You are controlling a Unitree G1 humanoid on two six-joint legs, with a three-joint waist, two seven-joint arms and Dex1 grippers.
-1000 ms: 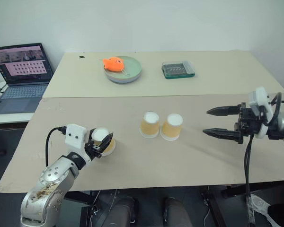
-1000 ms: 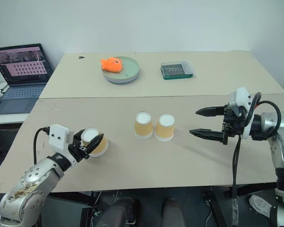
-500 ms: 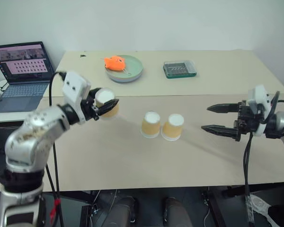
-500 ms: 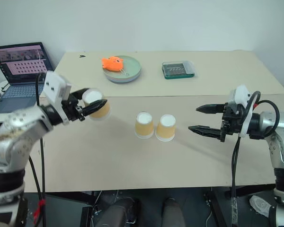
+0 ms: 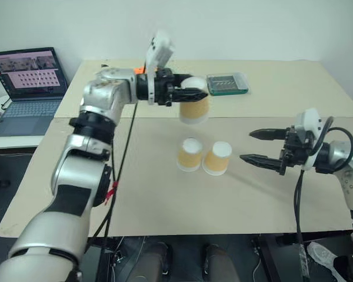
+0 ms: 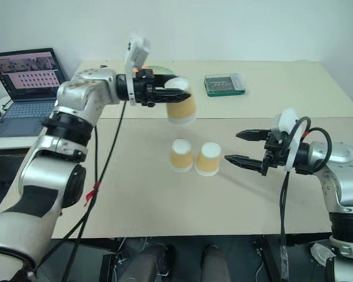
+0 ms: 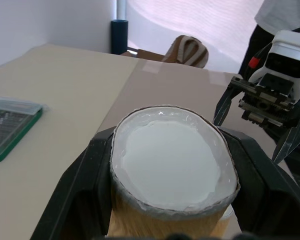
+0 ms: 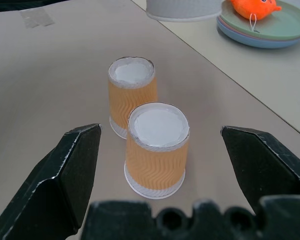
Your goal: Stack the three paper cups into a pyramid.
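Your base is already laid: two cups stand upside down, side by side and touching or nearly so, near the middle of the front table, well in from its edges. What is left is the top tier. Your left gripper is clamped on the third cup, bottom up, and holds it in the air above and a little behind the pair, over the seam where the front table meets the rear one. You have yet to bring it over the gap between the two bases, lower it so its rim rests on both flat bottoms, and let go.

Your right gripper hangs off to the right of the pair with its fingers spread wide and nothing between them, pointing at the cups. Room is generous: bare table lies in front of and to both sides of the pair. Behind the carried cup, the plate with the orange toy and the green tray sit on the rear table, apart from your path down.
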